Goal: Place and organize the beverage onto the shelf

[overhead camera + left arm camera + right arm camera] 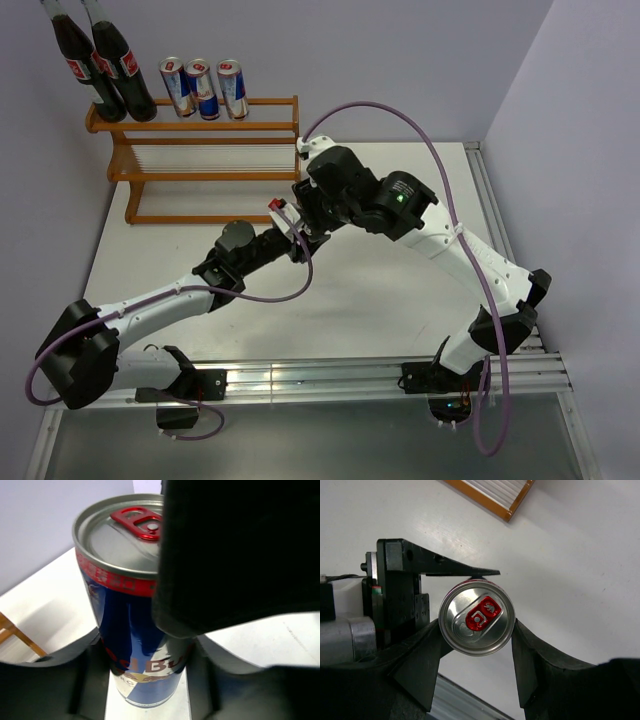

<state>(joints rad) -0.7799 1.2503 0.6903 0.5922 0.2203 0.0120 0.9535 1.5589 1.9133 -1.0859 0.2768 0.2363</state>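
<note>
One can (476,625) is upright over the counter (400,300), just off the shelf's (200,160) near right corner. The left gripper (147,655) pinches its lower body and the right gripper (477,630) clasps it near the top. Two cola bottles (105,65) and three more cans (203,88) line the shelf's top tier from its left end.

A white table (400,290) meets pale lilac walls (400,60), with aluminium rails (330,380) along its near edge.
</note>
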